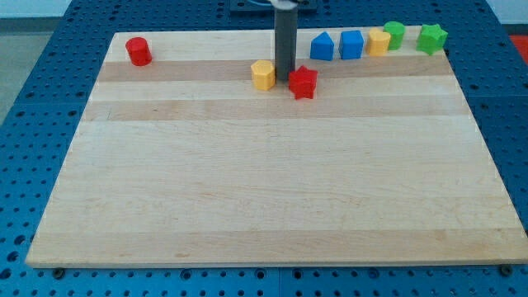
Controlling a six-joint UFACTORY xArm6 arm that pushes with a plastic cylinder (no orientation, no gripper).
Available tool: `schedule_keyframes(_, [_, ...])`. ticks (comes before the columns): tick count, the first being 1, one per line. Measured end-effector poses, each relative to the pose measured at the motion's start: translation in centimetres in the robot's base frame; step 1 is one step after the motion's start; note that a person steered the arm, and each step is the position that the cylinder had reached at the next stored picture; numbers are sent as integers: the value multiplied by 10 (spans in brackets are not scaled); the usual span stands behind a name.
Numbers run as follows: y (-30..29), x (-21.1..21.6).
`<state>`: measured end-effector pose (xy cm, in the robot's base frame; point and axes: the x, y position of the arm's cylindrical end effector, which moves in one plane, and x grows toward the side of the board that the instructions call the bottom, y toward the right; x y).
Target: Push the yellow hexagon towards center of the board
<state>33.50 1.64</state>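
Note:
The yellow hexagon (263,75) sits on the wooden board (272,190) near the view's top, a little left of middle. My tip (285,80) is down on the board just right of the hexagon, in the narrow gap between it and a red star block (304,82). The rod rises straight up from there and leaves the view at the top. The tip looks close to both blocks; I cannot tell whether it touches either.
A red cylinder (139,51) stands at the top left corner. Along the top right edge stand a blue house-shaped block (322,47), a blue cube (351,44), a yellow block (378,41), a green cylinder (394,35) and a green star (431,38).

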Motion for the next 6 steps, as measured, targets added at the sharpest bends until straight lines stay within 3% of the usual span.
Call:
schedule_keyframes(1, [0,-8])
schedule_keyframes(3, [0,-90])
schedule_keyframes(5, [-79,23])
schedule_keyframes(6, [-70,12])
